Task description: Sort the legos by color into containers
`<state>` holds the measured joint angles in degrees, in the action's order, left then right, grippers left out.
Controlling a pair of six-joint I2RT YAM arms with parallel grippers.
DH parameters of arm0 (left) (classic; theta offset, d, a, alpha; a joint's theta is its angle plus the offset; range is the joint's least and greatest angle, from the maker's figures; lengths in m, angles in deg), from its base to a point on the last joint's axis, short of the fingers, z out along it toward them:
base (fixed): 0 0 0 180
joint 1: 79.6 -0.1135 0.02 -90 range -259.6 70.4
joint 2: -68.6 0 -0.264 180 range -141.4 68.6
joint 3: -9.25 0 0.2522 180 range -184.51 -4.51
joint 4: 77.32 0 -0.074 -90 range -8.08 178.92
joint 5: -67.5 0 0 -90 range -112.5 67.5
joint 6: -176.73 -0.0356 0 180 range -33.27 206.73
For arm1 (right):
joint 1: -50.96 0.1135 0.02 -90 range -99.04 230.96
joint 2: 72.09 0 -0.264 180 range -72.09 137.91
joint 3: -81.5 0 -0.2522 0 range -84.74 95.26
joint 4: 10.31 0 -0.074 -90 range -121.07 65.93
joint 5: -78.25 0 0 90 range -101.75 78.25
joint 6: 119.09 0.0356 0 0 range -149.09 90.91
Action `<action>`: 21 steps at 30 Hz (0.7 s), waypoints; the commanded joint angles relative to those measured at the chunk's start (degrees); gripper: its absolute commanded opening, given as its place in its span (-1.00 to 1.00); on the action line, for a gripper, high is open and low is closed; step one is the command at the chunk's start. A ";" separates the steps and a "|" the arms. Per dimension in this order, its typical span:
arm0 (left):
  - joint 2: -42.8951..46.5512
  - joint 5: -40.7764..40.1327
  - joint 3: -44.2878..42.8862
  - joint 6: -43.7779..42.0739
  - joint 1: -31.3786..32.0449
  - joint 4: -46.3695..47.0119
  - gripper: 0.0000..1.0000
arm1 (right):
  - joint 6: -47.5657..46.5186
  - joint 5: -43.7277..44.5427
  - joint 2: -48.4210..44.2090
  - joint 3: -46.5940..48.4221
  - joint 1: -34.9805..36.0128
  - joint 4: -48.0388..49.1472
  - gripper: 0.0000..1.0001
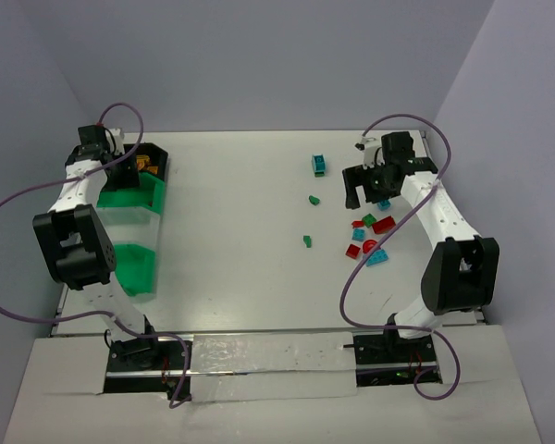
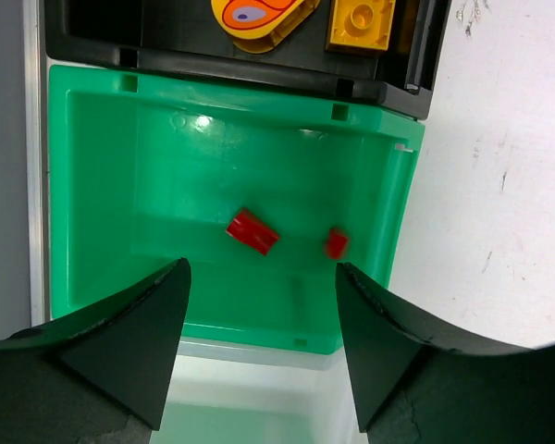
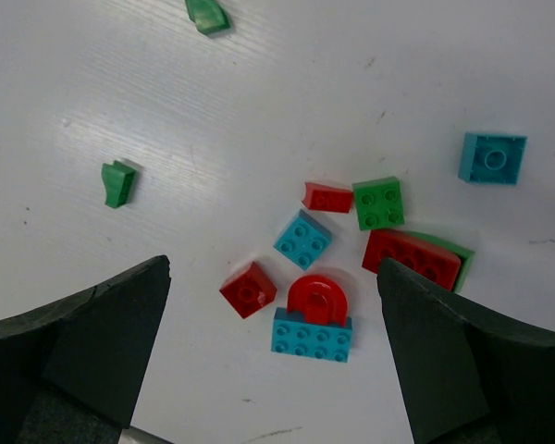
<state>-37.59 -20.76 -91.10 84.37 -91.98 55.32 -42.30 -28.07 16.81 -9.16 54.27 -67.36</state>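
My left gripper [image 1: 125,174] is open and empty, hovering over a green bin [image 2: 102,166] that holds two red bricks [image 2: 252,231] [image 2: 336,242]. The black bin [image 2: 259,69] beyond it holds yellow-orange pieces [image 2: 361,23]. My right gripper [image 1: 365,194] is open and empty above a loose cluster on the table. The cluster has a small red brick [image 3: 248,289], a red arch [image 3: 317,298] touching a teal brick [image 3: 312,335], a teal square [image 3: 302,239], a green square [image 3: 379,203] and a larger red brick [image 3: 412,259]. In the right wrist view the gripper [image 3: 273,342] hangs above the red arch.
The bins stand in a row along the table's left edge [image 1: 139,268]. A pale translucent bin [image 2: 259,407] lies next to the green one. Loose green pieces [image 3: 117,182] [image 3: 206,14], a teal brick [image 3: 492,157] and a teal-green brick [image 1: 319,165] lie apart from the cluster.
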 commanded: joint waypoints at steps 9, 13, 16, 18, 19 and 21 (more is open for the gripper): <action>7.63 13.75 -0.27 -5.11 1.53 -0.28 0.52 | -17.19 6.88 -2.41 3.28 -2.87 -8.13 0.75; 8.22 17.64 -0.16 -6.73 5.06 -1.99 0.53 | -30.52 7.11 1.58 8.44 -2.96 -15.86 0.60; 8.37 20.61 -0.40 -7.03 6.76 -3.11 0.54 | -42.11 6.65 4.01 11.19 -4.55 -20.54 0.59; 8.31 22.00 -0.85 -6.78 7.30 -3.77 0.54 | -47.99 6.76 5.07 12.56 -4.75 -22.89 0.59; 8.18 23.52 -1.16 -6.73 7.66 -4.29 0.54 | -53.80 6.64 6.40 14.24 -4.82 -25.62 0.59; 8.28 25.74 -1.51 -6.31 8.00 -4.48 0.55 | -58.52 6.65 9.72 16.34 -4.89 -28.95 0.59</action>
<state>-31.05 -1.86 -91.10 78.61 -84.21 52.62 -83.22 -21.61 22.37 2.49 50.00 -86.82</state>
